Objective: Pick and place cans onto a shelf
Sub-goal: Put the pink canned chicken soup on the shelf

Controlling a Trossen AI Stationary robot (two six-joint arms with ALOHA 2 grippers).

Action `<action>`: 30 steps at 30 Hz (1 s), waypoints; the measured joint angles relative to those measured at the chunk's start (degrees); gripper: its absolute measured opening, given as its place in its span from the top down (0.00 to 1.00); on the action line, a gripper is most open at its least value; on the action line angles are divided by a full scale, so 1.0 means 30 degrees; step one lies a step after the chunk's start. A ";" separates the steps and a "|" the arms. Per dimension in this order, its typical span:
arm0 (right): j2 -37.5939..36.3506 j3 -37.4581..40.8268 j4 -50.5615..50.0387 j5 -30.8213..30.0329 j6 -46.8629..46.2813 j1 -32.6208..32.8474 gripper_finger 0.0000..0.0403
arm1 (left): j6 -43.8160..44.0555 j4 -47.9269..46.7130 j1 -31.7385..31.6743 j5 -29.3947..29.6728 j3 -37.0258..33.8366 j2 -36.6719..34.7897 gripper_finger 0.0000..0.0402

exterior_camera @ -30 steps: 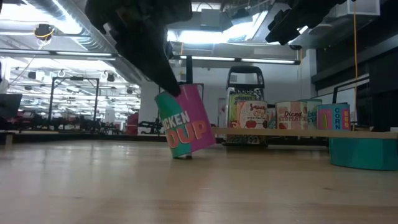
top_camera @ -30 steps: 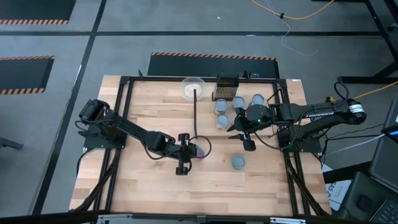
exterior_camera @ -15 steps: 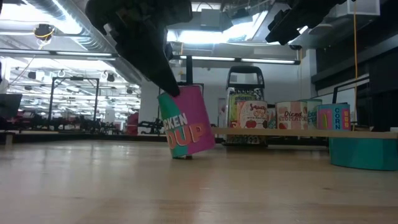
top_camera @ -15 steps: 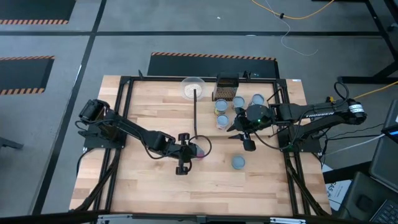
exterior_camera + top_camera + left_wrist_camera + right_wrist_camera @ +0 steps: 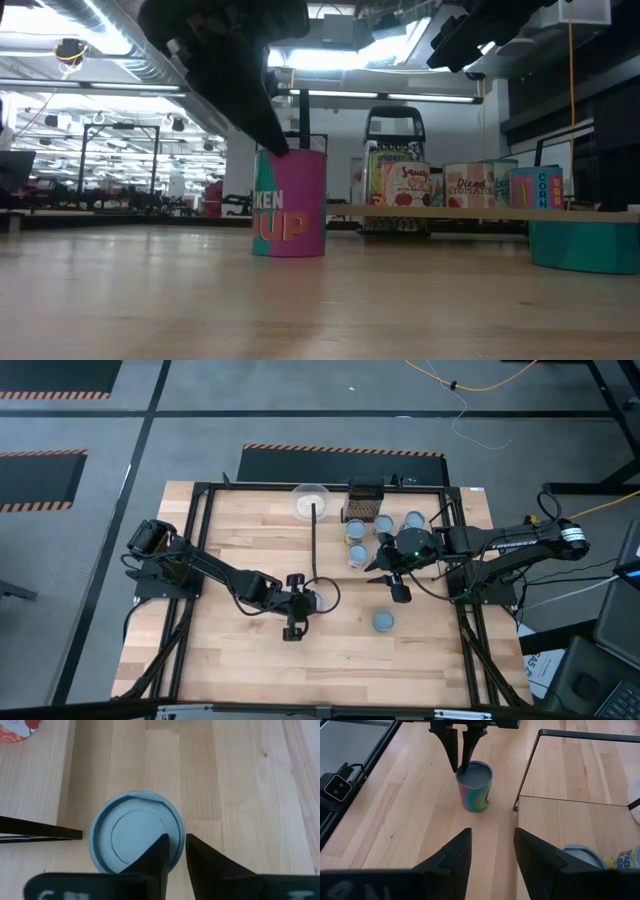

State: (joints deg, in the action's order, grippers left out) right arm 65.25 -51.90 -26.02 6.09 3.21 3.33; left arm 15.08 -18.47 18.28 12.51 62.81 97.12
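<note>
Nearest in the low view, at the right edge: a teal can (image 5: 583, 247), alone on the table (image 5: 300, 310), not yet shelved. Further in, mid-table: the pink-and-teal can (image 5: 290, 205), upright and flat on its base, just released at the rim by the left hand (image 5: 176, 840). Narrow gap, one finger on the lid and the other outside the wall, opening after setting the can upright. Finger placement plain only in the left wrist view; label legible only in the low one. Empty and part open, the right hand (image 5: 492, 832), hovering beside the shelf (image 5: 450, 212), probably waiting. Farthest: a row of cans (image 5: 470, 187) on the shelf, a grater (image 5: 392, 125) behind.
</note>
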 joint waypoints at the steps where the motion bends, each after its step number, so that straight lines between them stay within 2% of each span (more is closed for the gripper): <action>1: -0.0002 0.0000 0.0000 0.0007 0.0002 0.0000 0.62 | -0.0002 0.0055 -0.0001 0.0005 -0.0003 0.0000 0.85; 12: 0.0148 0.0000 0.0257 0.0591 -0.0100 0.0254 0.62 | -0.0082 0.2115 -0.0057 0.0264 -0.0022 -0.0508 0.83; 18: 0.1555 0.0018 0.2387 0.0903 -0.0992 0.1529 0.62 | -0.0221 0.1898 -0.0126 0.2695 -0.0022 -0.1732 0.84; 24: 0.4002 0.0029 0.5366 0.0873 -0.0993 0.2667 0.62 | -0.0208 -0.0500 -0.0217 0.4135 -0.0022 -0.3202 0.87; 30: 0.6736 0.0029 0.7594 0.0856 -0.0995 0.3164 0.62 | 0.0712 -0.3534 -0.0221 0.5256 -0.0015 -0.3091 0.92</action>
State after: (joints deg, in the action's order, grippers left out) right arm 85.46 -51.81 -3.24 8.65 0.22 12.83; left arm 17.21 -29.07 17.62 28.28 62.76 87.85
